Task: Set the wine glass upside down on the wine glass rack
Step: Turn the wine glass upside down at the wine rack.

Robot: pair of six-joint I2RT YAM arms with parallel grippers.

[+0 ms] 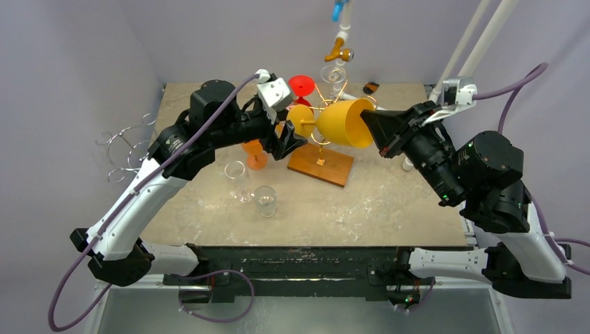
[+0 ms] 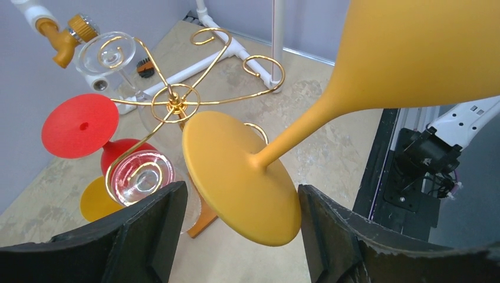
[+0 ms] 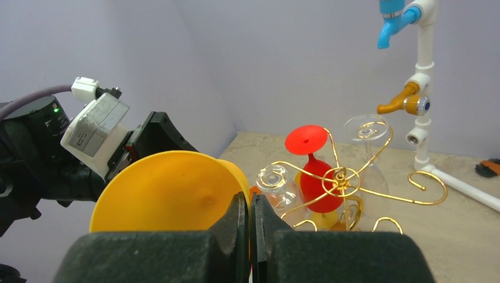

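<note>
1. Plainly, the yellow wine glass [image 1: 344, 122] hung on its side in the air just above the gold wire rack [image 2: 171, 105], with its bowl mouth toward the right arm and its foot toward the left.
2. The right gripper [image 3: 250, 203] was pressed together on the bowl's thin rim. The left gripper [image 2: 242, 190] stood spread, one finger on either side of the round foot, not visibly touching it.
3. The risk, as I judged it: a rim pinch on such a smooth wall could let the glass swivel or slip if the left fingers knocked the foot while closing.
4. The foot might also snag a curled wire arm or bump the red glass [image 2: 76, 125] hanging there, rocking the rack on its wooden base [image 1: 321, 165].
5. The yellow glass looked matte and opaque, like plastic, with a tapering stem and a flat disc foot. The rack was thin, glossy wire ending in spirals.
</note>
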